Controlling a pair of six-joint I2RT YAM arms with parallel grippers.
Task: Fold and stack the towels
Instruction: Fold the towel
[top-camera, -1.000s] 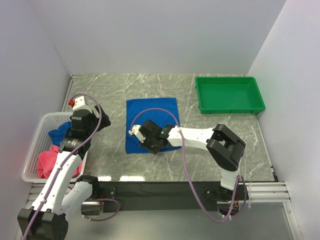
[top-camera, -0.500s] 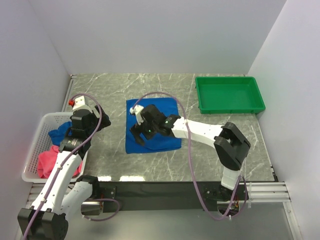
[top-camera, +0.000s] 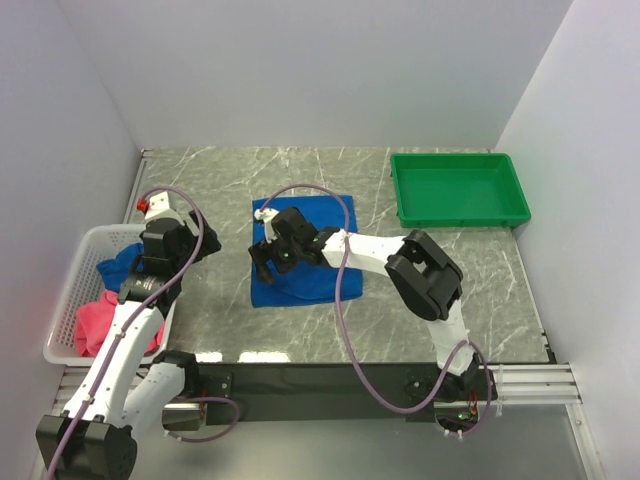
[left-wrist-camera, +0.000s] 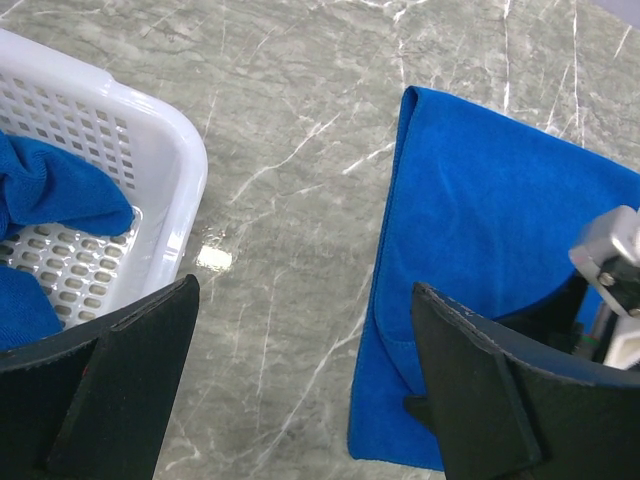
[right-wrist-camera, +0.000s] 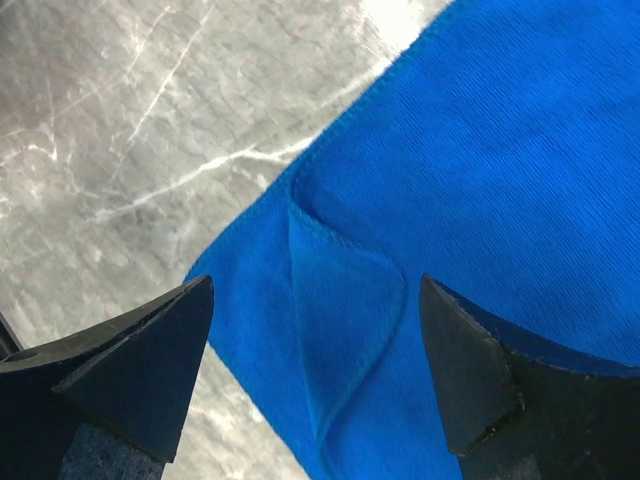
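Jaws spread, right gripper (right-wrist-camera: 312, 285) is hovering over blue towel (top-camera: 320, 213) mid-frame, arm stretching leftward; left gripper (left-wrist-camera: 305, 295) is hanging parted beside basket (left-wrist-camera: 190, 170).

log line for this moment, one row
stage: folding | right jaws: open over blue terry towel corner, holding nothing | left jaws: open, beside white lattice basket

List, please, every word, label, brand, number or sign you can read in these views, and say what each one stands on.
None: no readable text shows on the blue towel, the white basket, the green tray or the marble table.
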